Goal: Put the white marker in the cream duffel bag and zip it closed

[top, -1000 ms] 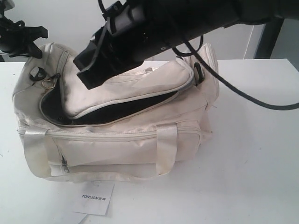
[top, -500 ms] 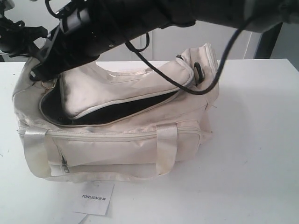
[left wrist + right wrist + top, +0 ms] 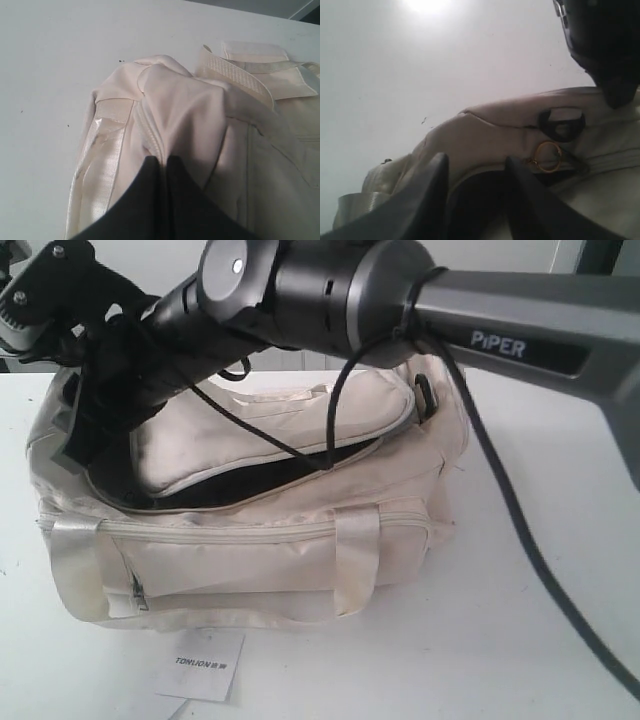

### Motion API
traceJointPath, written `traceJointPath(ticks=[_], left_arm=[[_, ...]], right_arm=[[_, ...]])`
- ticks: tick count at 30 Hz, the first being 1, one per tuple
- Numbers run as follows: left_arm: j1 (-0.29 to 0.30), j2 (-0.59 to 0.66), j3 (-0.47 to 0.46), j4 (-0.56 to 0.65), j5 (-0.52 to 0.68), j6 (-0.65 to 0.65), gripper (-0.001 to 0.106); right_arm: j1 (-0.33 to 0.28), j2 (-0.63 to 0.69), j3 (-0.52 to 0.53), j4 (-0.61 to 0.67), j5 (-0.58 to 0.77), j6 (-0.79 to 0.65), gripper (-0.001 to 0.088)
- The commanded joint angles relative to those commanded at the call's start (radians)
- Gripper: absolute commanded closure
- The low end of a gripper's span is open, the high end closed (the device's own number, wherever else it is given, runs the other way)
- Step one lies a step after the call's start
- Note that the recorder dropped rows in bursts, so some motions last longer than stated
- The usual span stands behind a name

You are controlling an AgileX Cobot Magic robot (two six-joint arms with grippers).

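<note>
While the left pincer [image 3: 162, 162] pinches the cream duffel bag [image 3: 190, 115], the right pincer [image 3: 476, 161] gapes above it.

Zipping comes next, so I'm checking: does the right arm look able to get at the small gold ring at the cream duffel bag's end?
Probably yes. The right pincer hangs open close beside the small gold ring on the cream fabric duffel bag, with nothing between them.

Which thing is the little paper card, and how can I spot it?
Look for the big cream duffel bag on the white table. Beside its zipped-pocket side lies a small white card. It alone is flat paper with dark printed letters.
</note>
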Motion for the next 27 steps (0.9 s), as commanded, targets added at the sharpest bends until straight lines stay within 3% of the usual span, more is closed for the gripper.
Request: traceJointPath(ticks=[7, 11, 23, 27], left_arm=[[0.000, 0.000, 0.000, 0.000, 0.014, 0.000, 0.105], [0.000, 0.000, 0.000, 0.000, 0.012, -0.002, 0.105], [0.000, 0.000, 0.000, 0.000, 0.015, -0.002, 0.105], [-0.002, 0.000, 0.000, 0.000, 0.019, -0.002, 0.105]], right_arm=[[0.007, 0.041, 0.000, -0.013, -0.102, -0.161, 0.0364], [0.014, 0.068, -0.002, -0.011, -0.191, -0.183, 0.0260], [0.016, 0.159, -0.007, -0.015, -0.282, -0.255, 0.0273], [0.016, 0.201, -0.078, -0.011, -0.298, -0.252, 0.0292]])
